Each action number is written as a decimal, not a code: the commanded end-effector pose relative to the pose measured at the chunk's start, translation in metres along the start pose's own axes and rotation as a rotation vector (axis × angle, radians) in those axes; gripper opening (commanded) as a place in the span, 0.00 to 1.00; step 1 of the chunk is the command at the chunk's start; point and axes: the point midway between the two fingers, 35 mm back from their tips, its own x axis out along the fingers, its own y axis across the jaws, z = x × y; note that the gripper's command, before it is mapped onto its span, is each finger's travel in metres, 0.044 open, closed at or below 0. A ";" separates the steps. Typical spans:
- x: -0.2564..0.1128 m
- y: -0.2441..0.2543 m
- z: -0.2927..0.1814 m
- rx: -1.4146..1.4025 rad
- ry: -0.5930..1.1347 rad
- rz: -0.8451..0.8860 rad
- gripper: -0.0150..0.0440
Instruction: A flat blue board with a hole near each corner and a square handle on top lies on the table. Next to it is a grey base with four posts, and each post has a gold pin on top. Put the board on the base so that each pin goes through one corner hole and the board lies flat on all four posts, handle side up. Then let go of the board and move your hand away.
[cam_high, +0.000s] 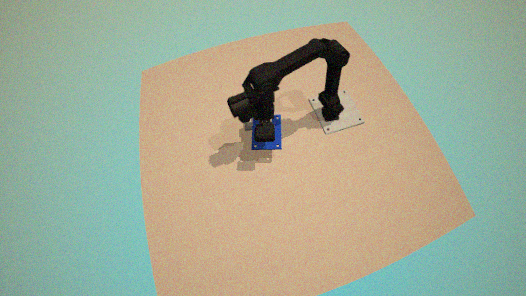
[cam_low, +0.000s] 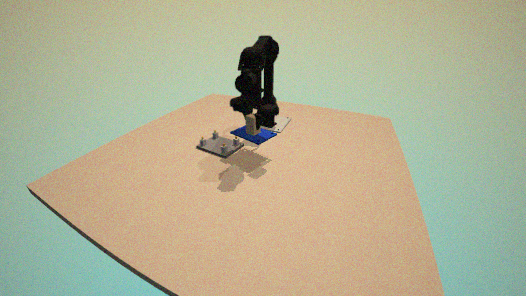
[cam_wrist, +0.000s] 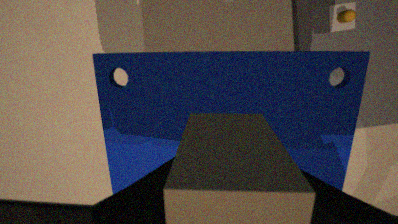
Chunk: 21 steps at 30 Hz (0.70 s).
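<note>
I see tan tabletop (cam_high: 300, 215) (cam_low: 300, 215) (cam_wrist: 45, 100), grainy, corners angular, dark edge (cam_low: 102, 250) along near left side. Plain blue-green backdrop (cam_high: 60, 150) (cam_low: 465, 90) all around, yellower high up in exterior view. I make out brownish shadows (cam_high: 225, 154) (cam_low: 231, 177) on tabletop.

Your table (cam_high: 310, 200) (cam_low: 280, 215) has a matt, finely speckled tan surface that runs evenly out to its corners. The board (cam_high: 278, 135) (cam_low: 258, 138) (cam_wrist: 227, 90) looks like smooth, matt blue plastic, and its squared handle (cam_low: 252, 125) (cam_wrist: 237, 150) looks plain and matt; you see a metallic-looking gold pin (cam_wrist: 346, 16).
</note>
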 end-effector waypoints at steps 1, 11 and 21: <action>-0.001 -0.009 0.006 -0.010 -0.001 0.003 0.25; -0.001 -0.031 0.017 -0.035 -0.001 0.001 0.25; -0.001 -0.055 0.027 -0.060 -0.002 -0.001 0.25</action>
